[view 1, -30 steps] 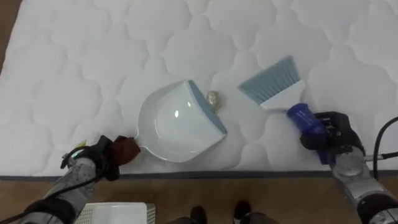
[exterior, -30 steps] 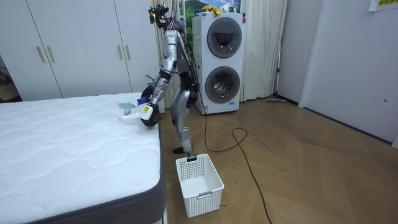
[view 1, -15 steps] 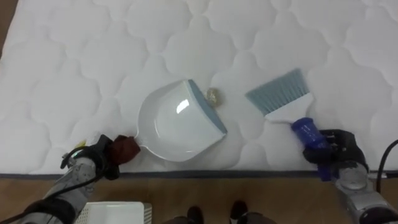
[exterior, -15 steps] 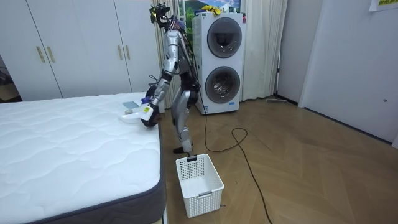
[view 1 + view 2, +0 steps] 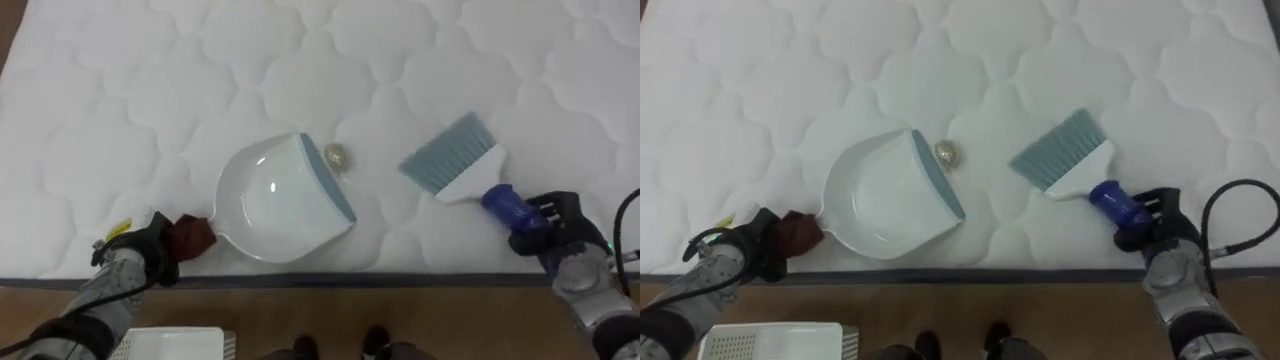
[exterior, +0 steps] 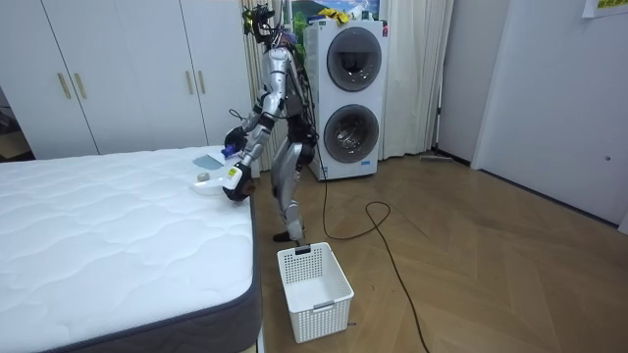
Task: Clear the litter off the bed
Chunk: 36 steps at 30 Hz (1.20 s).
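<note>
dustpan (image 5: 275,200) on mattress (image 5: 150,80), scrap (image 5: 336,155) btwn it & brush (image 5: 455,160) at rt

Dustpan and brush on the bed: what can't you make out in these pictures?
Left eye view: the scrap at the lip of the dustpan is too small to identify.
Handle end of the dustpan: hidden inside the left hand.
Handle end of the brush: hidden inside the right hand.
The white basket: cut off by the bottom edge of the left eye view.
</note>
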Available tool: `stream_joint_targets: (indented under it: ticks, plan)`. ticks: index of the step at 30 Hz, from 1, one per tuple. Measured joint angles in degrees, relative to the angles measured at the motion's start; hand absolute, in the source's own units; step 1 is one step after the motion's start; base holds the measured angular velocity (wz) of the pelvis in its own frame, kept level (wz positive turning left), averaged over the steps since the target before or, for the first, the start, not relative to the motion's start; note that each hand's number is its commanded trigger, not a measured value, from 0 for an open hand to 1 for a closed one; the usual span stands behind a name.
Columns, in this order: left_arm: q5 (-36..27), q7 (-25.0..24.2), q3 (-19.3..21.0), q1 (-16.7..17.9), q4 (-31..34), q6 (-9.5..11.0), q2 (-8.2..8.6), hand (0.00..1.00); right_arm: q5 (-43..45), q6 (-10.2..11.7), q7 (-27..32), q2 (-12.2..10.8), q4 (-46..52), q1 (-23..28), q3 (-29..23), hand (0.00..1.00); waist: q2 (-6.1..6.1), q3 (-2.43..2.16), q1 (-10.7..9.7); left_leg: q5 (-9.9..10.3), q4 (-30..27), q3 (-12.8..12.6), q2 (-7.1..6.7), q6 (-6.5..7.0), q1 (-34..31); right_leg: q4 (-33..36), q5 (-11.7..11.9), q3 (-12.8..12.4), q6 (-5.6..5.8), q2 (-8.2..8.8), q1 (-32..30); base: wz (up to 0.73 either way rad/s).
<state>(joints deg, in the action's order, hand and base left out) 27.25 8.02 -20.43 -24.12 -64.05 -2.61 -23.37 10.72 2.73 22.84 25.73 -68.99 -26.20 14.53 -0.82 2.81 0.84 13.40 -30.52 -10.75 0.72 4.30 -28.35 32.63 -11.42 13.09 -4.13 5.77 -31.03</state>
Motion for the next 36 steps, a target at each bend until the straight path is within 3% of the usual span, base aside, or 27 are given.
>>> stream_joint_targets:
  ticks: [4,9,12,17,20,26,36]
  plan:
    - [0.53,-1.14,0.04,-0.50,1.13,-0.27,-1.11,1.00,6.98,-2.57,0.53,2.41,0.01,-1.80,0.01,1.00,-1.53,0.01,1.25,0.01,-0.11,-0.22,0.25,0.01,-0.82,-0.08,0.42,0.19,-0.34,-0.08,-0.87,-0.02]
    - [1.00,-2.69,-0.05,-1.67,1.37,-0.44,-2.48,1.00,15.83,-3.78,0.99,3.10,-0.05,-3.81,0.50,1.00,-2.60,0.29,1.52,0.01,-1.03,0.09,0.64,0.00,-2.01,-0.12,0.52,0.40,-0.47,-0.43,-1.43,-0.01]
    - [2.18,-2.95,-0.16,-3.69,1.07,-0.44,-3.35,1.00,21.57,-4.30,1.10,4.12,0.06,-5.27,1.11,1.00,-3.46,0.70,2.55,0.01,-1.14,-0.11,0.91,-0.01,-2.65,-0.32,0.80,0.30,-0.66,-0.72,-2.05,-0.05]
    - [2.14,-4.33,-1.19,-4.18,1.71,-0.44,-5.06,1.00,28.40,-6.34,0.87,6.99,0.00,-8.70,6.91,1.00,-4.47,1.18,2.79,0.03,-0.96,-0.13,1.13,-0.05,-2.76,-0.84,0.85,0.50,-0.73,-0.96,-2.00,0.00]
    - [2.16,-5.24,-1.26,-5.24,1.18,-0.44,-5.18,1.00,34.09,-7.59,0.76,8.50,0.25,-10.30,9.15,1.00,-5.04,1.27,3.63,0.06,-0.82,-0.22,1.28,-0.11,-2.99,-1.18,0.88,0.52,-0.78,-1.13,-2.08,0.00]
    - [2.19,-6.53,-1.65,-5.70,2.13,-0.45,-6.72,1.00,45.18,-10.38,0.77,8.80,0.44,-13.95,13.04,1.00,-6.65,1.23,4.32,-0.06,-0.22,-0.03,1.80,-0.41,-3.27,-3.03,1.44,0.83,-0.96,-1.91,-1.87,-0.01]
    - [2.17,-7.62,-2.44,-6.18,2.15,-0.46,-7.35,1.00,54.07,-12.70,0.16,9.38,6.04,-15.39,18.10,1.00,-6.83,1.33,4.48,-0.01,-0.26,0.07,2.24,-0.51,-3.06,-4.17,2.16,1.22,-1.01,-2.46,-0.98,0.00]
